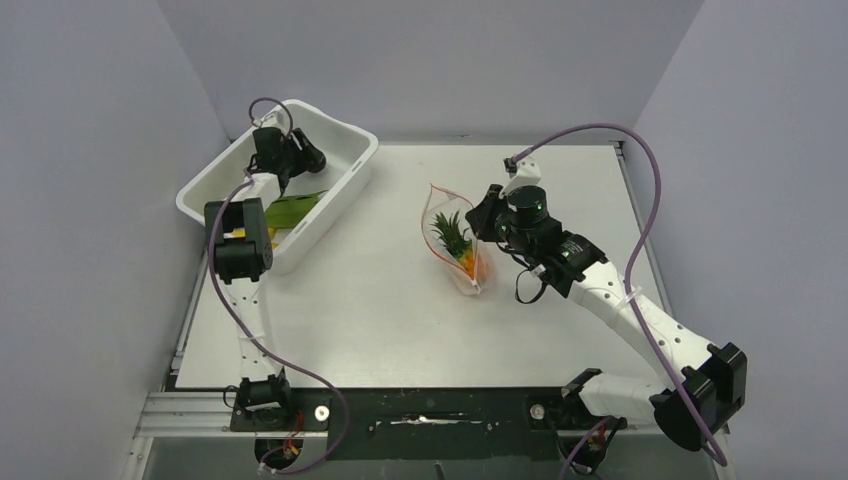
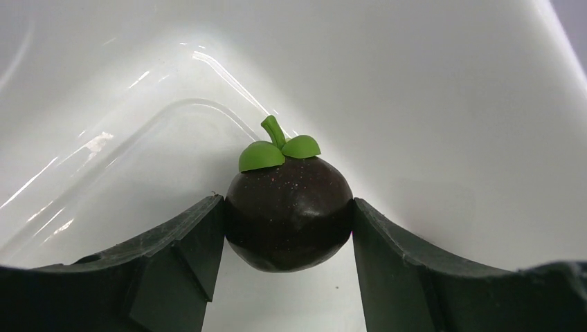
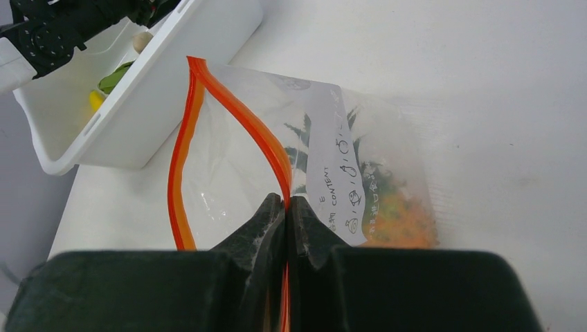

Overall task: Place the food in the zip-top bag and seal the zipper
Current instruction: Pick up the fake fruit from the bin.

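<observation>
My left gripper (image 2: 289,232) is inside the white tub (image 1: 345,135) and shut on a dark toy mangosteen (image 2: 289,211) with green leaves on top. It shows in the top view (image 1: 290,152) at the tub's far end. My right gripper (image 3: 286,202) is shut on the red zipper strip (image 3: 232,114) of the clear zip-top bag (image 3: 377,149), holding its mouth open toward the tub. The orange pineapple (image 1: 462,250) with a green crown lies inside the bag (image 1: 440,205). A green leafy piece (image 1: 295,205) and a yellow piece (image 1: 238,232) lie in the tub.
The tub stands at the table's far left, the bag at its middle with the right gripper (image 1: 490,222) beside it. In the right wrist view the tub (image 3: 159,104) sits just beyond the bag's mouth, with the left arm over it.
</observation>
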Action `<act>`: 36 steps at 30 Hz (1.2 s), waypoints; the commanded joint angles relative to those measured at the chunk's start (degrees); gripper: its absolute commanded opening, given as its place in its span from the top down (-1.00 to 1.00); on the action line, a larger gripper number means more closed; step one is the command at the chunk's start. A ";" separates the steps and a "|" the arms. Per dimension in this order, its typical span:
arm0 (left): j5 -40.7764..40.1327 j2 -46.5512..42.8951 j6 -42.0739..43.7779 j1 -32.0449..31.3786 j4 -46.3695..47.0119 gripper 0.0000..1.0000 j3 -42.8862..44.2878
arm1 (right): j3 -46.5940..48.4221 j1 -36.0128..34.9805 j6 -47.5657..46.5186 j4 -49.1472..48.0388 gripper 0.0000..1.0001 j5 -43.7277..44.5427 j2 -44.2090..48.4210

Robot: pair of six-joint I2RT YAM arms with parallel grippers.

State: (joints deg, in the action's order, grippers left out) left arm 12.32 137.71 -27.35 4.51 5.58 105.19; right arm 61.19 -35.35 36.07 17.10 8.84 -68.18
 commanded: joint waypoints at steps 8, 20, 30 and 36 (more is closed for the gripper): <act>-1.47 -18.92 -2.46 1.20 2.42 0.21 -9.77 | 2.97 -0.23 0.77 -5.22 1.00 -1.73 -1.54; 4.68 -36.37 -4.47 1.09 -2.17 0.22 -22.77 | 6.75 0.39 0.26 -8.53 1.00 -8.39 -6.21; 13.64 -53.83 -5.38 -1.44 -2.18 0.22 -38.39 | 7.30 0.88 1.90 -11.15 1.00 -10.17 -10.20; 18.35 -62.65 -7.44 -6.52 2.08 0.22 -50.17 | 6.31 1.22 2.53 -11.73 1.00 -9.76 -9.84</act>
State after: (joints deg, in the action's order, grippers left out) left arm 24.91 80.31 -33.10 1.10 3.60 59.51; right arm 65.69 -34.79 38.00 9.72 -0.75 -79.18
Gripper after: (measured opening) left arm 0.609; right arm 0.033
